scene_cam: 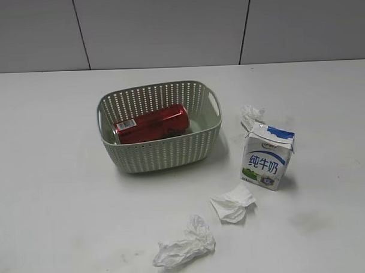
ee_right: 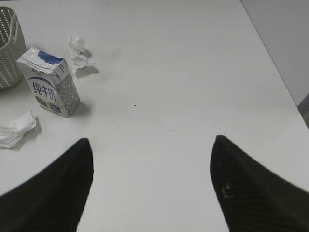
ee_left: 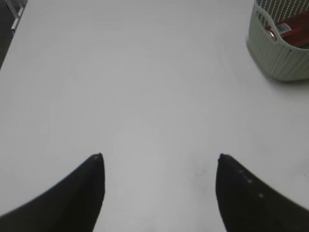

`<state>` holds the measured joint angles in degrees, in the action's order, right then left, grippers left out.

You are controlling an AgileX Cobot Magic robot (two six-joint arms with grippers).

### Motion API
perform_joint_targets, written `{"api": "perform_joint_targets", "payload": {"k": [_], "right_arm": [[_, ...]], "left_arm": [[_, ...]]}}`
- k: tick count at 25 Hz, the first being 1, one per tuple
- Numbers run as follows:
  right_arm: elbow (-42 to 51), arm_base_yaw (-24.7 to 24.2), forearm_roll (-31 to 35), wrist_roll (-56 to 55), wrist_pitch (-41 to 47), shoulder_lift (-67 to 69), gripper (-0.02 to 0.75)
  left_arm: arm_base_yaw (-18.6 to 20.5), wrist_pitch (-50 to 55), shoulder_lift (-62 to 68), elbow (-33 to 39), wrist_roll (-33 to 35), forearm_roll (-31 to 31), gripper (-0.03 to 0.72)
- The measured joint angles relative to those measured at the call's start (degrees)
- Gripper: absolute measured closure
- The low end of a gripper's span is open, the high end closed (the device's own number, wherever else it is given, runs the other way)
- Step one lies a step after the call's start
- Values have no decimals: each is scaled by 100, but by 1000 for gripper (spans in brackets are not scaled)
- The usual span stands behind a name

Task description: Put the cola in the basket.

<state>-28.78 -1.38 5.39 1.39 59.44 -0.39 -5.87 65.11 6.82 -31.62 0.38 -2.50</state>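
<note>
The red cola can (scene_cam: 152, 125) lies on its side inside the pale green basket (scene_cam: 165, 152) at the table's middle. In the left wrist view the basket (ee_left: 280, 58) sits at the top right with the cola (ee_left: 289, 30) showing over its rim. My left gripper (ee_left: 159, 157) is open and empty over bare table, well away from the basket. My right gripper (ee_right: 150, 140) is open and empty over bare table; the basket's edge (ee_right: 9, 53) shows at its far left. Neither gripper appears in the exterior view.
A white-and-blue milk carton (scene_cam: 268, 156) stands right of the basket, also in the right wrist view (ee_right: 49, 82). Crumpled tissues lie behind the carton (scene_cam: 251, 115), in front of it (scene_cam: 233, 203) and near the front edge (scene_cam: 183, 244). The table's right edge (ee_right: 275, 67) is near.
</note>
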Motion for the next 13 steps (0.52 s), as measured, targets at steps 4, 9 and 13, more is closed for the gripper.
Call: {"api": "perform_joint_targets", "payload": {"k": [4, 9, 13], "right_arm": [[0, 0, 0, 0, 0, 0, 167], [0, 0, 0, 0, 0, 0, 167], [0, 0, 0, 0, 0, 0, 167]], "left_arm": [[0, -180, -252, 46, 0, 150, 142], [0, -478, -414, 186, 0, 164, 142], [0, -518, -429, 193, -38, 169, 142]]}}
